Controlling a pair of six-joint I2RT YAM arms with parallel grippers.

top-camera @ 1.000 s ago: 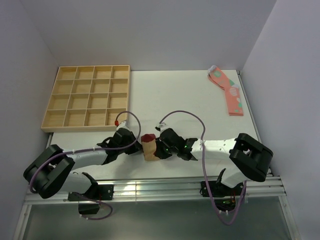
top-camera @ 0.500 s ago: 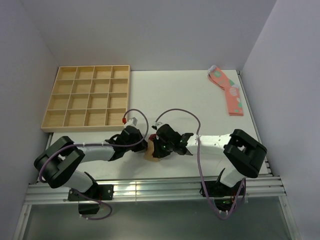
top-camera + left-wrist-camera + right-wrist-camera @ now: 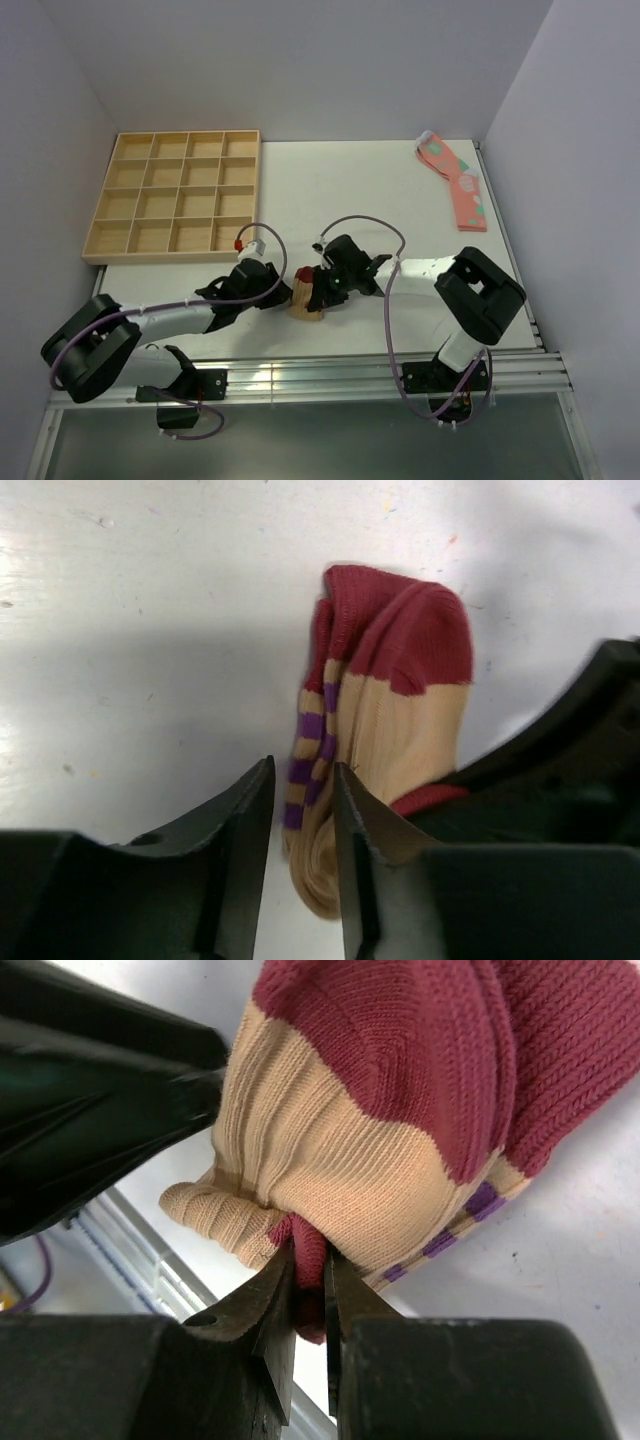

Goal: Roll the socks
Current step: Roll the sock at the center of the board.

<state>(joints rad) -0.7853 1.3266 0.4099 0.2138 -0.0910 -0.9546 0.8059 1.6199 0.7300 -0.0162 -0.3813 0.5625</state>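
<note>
The socks lie as one bunched tan roll with dark red ends and a purple-striped cuff, near the table's front edge between both arms. In the left wrist view the socks show their striped cuff in the gap of my left gripper. Those jaws stand a little apart, with bare table between the left finger and the cuff, so it is open. My right gripper is shut on a dark red fold at the underside of the socks. From above, the left gripper and right gripper flank the roll.
A wooden compartment tray sits at the back left. Salmon-pink spotted socks lie at the back right corner. The metal rail runs along the near edge, close in front of the roll. The right arm's black body crowds the left wrist view.
My left gripper's jaws have parted off the striped cuff and the left arm has drawn back a little leftward. The right gripper has kept its pinch on the red fold.
</note>
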